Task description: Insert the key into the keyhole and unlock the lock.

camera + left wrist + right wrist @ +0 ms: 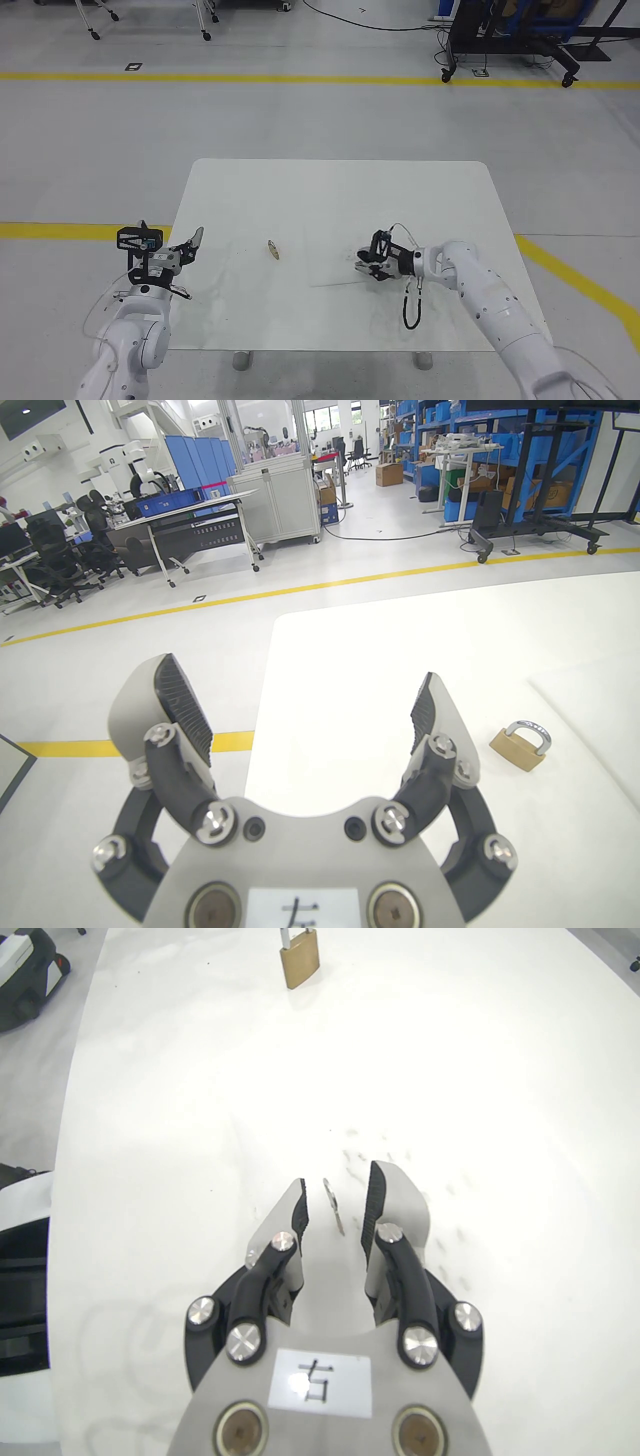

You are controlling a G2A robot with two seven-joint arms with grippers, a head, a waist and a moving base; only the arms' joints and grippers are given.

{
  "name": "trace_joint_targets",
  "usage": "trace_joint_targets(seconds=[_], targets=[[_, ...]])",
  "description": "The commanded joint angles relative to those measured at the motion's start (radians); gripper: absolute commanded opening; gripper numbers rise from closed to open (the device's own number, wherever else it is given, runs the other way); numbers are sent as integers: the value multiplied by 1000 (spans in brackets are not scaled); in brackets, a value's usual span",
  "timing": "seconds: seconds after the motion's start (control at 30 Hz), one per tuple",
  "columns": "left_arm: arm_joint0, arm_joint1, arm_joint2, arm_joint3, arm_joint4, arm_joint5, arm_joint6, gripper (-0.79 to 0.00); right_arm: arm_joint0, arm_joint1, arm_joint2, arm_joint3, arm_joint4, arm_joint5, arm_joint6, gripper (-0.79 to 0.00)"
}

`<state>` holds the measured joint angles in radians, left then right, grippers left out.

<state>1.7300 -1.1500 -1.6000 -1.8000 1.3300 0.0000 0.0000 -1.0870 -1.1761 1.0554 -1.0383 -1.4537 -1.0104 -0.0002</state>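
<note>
- The table (330,195) is white with rounded corners, standing on a pale grey floor (300,120).
- The tabletop is glossy. A scatter of small dark scuffs (450,1208) marks it around the right gripper.
- One yellow line (300,78) crosses the floor beyond the table's far edge, and a second (60,230) passes under the table nearer in.
- The lock (272,250), brass with a silver shackle, stands upright on the table left of centre, between the two grippers and apart from both.
- The key (334,1206), small and silver, lies flat on the table just right of centre.
- The right gripper (339,1175) is low over the table. Its fingers are narrowly parted either side of the key, with a gap showing on each side.
- The left gripper (299,670) is at the table's left edge, toward the near corner. Its fingers are spread wide and hold nothing; one is over the floor and the other over the tabletop.
- From the left wrist, the room behind shows blue shelving (500,450) far right, a wheeled desk (200,520), and black office chairs (60,545) far left.
- A black wheeled stand (520,45) is in the far right of the room, with a dark cable (370,22) trailing on the floor beside it.
</note>
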Motion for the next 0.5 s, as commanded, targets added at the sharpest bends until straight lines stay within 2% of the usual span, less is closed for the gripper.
trace_joint_targets(seconds=[0.0,0.47], targets=[[0,0,0,0,0,0,0,0,0,1,-9,-2,-23,4,-18,-785],[0,0,0,0,0,0,0,0,-22,23,0,-34,-85,27,-100,-785]])
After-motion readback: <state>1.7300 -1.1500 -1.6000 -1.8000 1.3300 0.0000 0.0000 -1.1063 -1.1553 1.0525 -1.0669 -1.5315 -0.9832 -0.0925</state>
